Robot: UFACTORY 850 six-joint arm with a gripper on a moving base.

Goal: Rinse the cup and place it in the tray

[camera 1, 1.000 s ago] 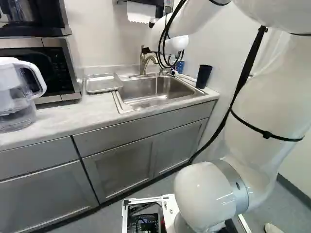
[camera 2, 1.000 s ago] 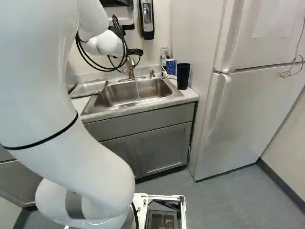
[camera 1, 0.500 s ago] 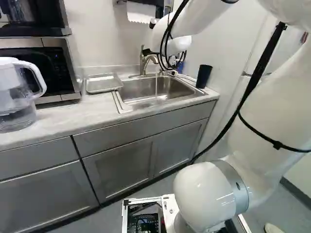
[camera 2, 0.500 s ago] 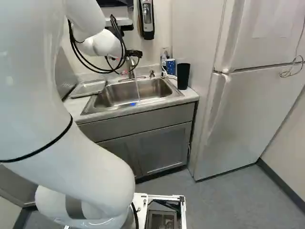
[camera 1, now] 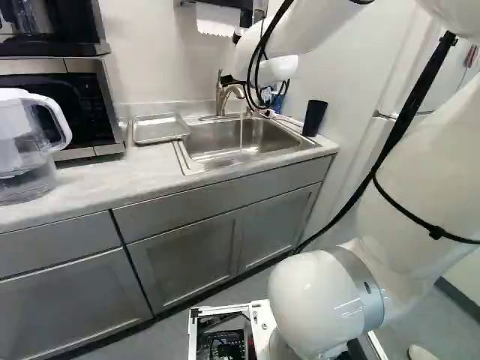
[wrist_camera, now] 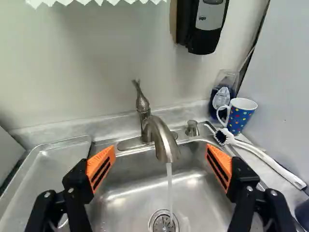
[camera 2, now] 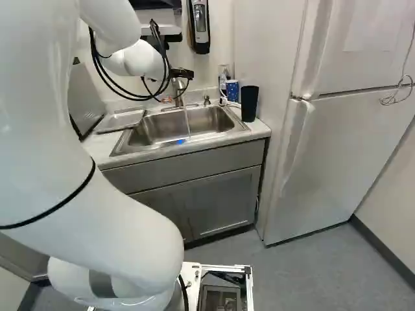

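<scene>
Cup: most likely the blue mug with coloured dots (wrist_camera: 239, 118), upright at the worktop's back corner beside the sink, handle turned towards the tap. Tucked there, it is probably clear of the splash, with the handle easy to reach.
Brush: a white-handled brush (wrist_camera: 263, 157) lies just in front of the mug, along the sink's side, perhaps kept handy for washing up. It could get in the way of a low approach.
Bottle: a clear bottle of blue liquid (wrist_camera: 223, 96) stands just behind the mug, leaving little room on that side.
Dark tumbler: a tall, dark tumbler (camera 2: 249, 103) stands nearer the worktop's front; it could be the cup meant, but seems less likely.
Tap: the metal tap (wrist_camera: 161, 137) pours a thin stream (wrist_camera: 170, 188) towards the drain (wrist_camera: 164, 222), ready for rinsing.
Pincer: spread wide with nothing between its orange pads, the pincer (wrist_camera: 160, 168) is held above the sink (wrist_camera: 130, 203), facing the tap. It seems set for a reach, which must turn towards the mug.
Tray: a shallow metal tray (wrist_camera: 53, 166) lies flat across the sink from the mug, close to the rim, presumably so a wet cup drips little on the way.
Progress: cup neither gripped nor under the water; rinsing and placing remain.
</scene>
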